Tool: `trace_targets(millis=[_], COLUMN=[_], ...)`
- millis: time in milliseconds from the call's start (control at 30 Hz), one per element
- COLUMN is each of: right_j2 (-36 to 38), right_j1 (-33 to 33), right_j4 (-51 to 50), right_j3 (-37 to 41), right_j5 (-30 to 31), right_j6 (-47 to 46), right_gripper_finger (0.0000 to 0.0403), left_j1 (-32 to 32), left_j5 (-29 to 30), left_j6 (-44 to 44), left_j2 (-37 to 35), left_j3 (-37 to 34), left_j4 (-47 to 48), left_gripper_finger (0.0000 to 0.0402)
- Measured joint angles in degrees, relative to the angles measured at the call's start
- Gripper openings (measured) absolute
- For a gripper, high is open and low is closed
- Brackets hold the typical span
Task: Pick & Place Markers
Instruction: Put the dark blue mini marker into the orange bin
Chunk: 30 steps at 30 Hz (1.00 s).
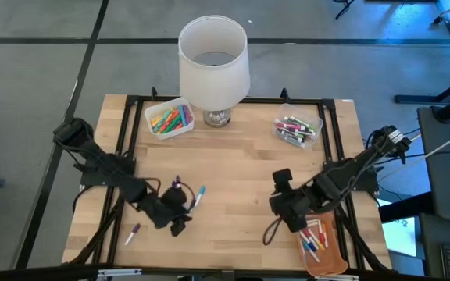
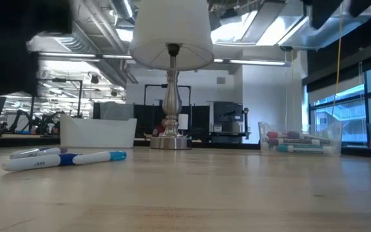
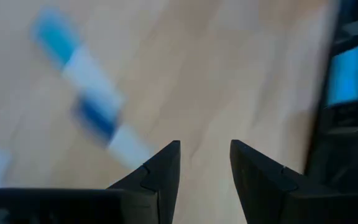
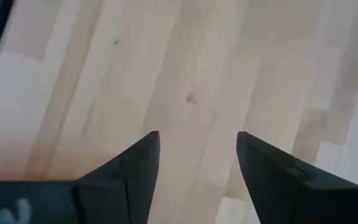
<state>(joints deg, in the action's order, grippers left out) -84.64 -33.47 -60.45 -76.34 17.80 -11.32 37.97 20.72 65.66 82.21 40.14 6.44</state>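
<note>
Markers, a blue-capped one [image 1: 199,193] loose at lower left of the surface [image 1: 241,168] beside the left tool [image 1: 180,226], fingers apart and empty, await pickup, likely closing next; right tool [image 1: 278,204] likewise apart, empty.

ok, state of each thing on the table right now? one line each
left gripper: open, empty, over the wood beside the blue marker
right gripper: open, empty, above bare wood
purple marker: lying loose
white bin: holds bright markers
clear bin: holds markers
orange tray: holds markers
lamp: upright
</note>
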Motion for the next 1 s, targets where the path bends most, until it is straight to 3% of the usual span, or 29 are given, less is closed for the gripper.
trace_targets(millis=[200, 400, 533, 767, 1000], right_j2=[0.0, 0.0, 0.0, 0.0, 0.0], right_j1=[1.84, 1.94, 1.94, 2.83, 3.23], right_j4=[3.37, 3.73, 3.86, 7.87, 10.6], right_j3=[4.45, 8.9, 10.17, 10.17, 10.17], right_j5=[2.35, 2.16, 2.11, 2.12, 2.14], right_j6=[-4.72, -10.8, -12.0, -8.19, -6.24], right_gripper_finger=[0.0212, 0.0212, 0.0212, 0.0212, 0.0212], left_j1=[7.0, 13.76, 17.35, 18.64, 17.69], left_j5=[-8.57, -13.62, -17.2, -28.57, -29.3], left_j6=[29.19, 43.46, 49.67, 56.44, 57.29], left_j2=[0.02, 0.02, 0.06, 0.07, 0.09], left_j3=[-0.02, -0.02, -0.02, 0.01, 0.0], left_j4=[19.21, 19.72, 20.85, 23.37, 23.93], left_gripper_finger=[0.0121, 0.0118, 0.0116, 0.0109, 0.0091])
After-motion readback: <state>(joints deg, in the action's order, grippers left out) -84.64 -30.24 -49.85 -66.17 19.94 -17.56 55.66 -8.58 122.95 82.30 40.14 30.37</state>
